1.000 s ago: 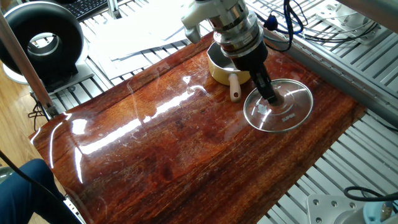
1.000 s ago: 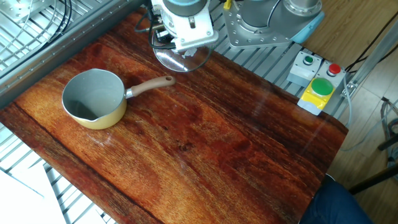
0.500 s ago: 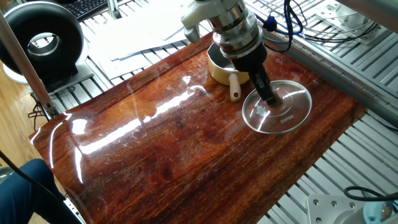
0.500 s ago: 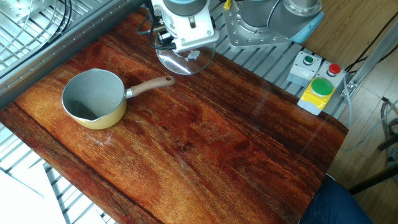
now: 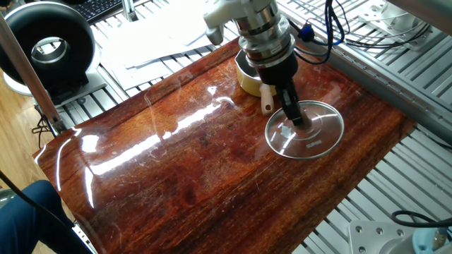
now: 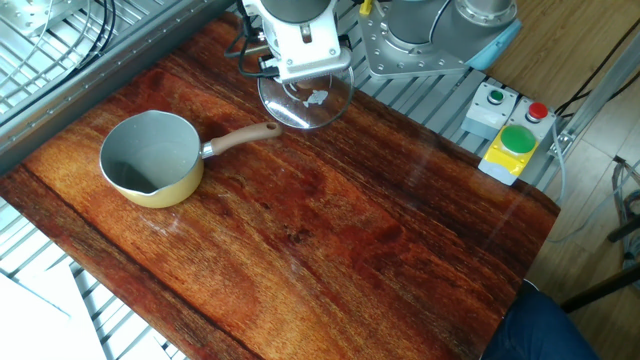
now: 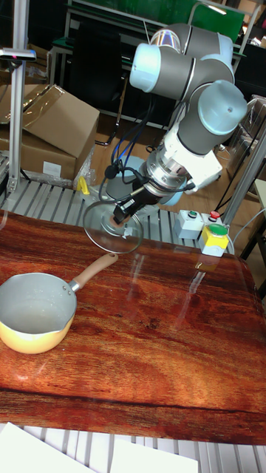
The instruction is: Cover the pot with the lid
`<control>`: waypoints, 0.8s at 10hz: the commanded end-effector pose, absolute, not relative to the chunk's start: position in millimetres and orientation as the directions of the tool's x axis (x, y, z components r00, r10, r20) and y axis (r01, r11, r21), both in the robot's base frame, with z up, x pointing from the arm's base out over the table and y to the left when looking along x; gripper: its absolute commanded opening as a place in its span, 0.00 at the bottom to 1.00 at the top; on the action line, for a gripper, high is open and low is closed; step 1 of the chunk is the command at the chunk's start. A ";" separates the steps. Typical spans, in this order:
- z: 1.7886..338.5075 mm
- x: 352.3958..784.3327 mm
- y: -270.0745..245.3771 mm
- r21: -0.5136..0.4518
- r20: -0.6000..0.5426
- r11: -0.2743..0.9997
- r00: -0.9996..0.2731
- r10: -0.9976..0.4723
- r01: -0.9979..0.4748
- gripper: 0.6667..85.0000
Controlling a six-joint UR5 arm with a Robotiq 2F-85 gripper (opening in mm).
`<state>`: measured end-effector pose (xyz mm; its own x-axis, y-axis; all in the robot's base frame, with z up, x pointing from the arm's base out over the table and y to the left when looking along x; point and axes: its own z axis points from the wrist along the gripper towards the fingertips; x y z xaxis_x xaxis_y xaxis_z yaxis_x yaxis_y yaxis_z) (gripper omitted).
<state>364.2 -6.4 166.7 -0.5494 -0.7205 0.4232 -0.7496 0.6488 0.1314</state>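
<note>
The pot (image 6: 150, 158), a small yellow saucepan with a pale inside, stands uncovered on the wooden table, its light wooden handle (image 6: 243, 139) pointing toward the arm. In the tall fixed view the pot (image 7: 33, 310) is at the left edge. The lid (image 7: 111, 225), clear glass with a thin metal rim and a brown knob, hangs tilted above the table beyond the handle's tip. My gripper (image 7: 122, 214) is shut on the knob. In one fixed view the lid (image 5: 314, 134) sits right of the half-hidden pot (image 5: 247, 76), under the gripper (image 5: 295, 118). In the other fixed view the arm covers much of the lid (image 6: 310, 100).
A grey and yellow button box (image 6: 515, 140) with green and red buttons sits past the table's far right edge. A black round device (image 5: 49, 42) and white papers (image 5: 162, 35) lie off the table. A metal rail (image 5: 381, 63) with cables runs behind the pot.
The gripper has carried the lid slightly down and a little sideways above the table, nearer the pot handle. The pot has stayed put.
</note>
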 end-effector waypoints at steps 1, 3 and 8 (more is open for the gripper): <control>164.5 366.2 3.2 0.141 0.393 0.664 -0.574 -0.718 -0.734 0.01; 163.7 369.2 1.9 0.125 0.391 0.669 -0.584 -0.712 -0.732 0.01; 163.6 372.2 -2.4 0.111 0.394 0.658 -0.575 -0.717 -0.745 0.01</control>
<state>370.8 -3.8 163.4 -0.5769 -0.7110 0.4020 -0.7410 0.6626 0.1087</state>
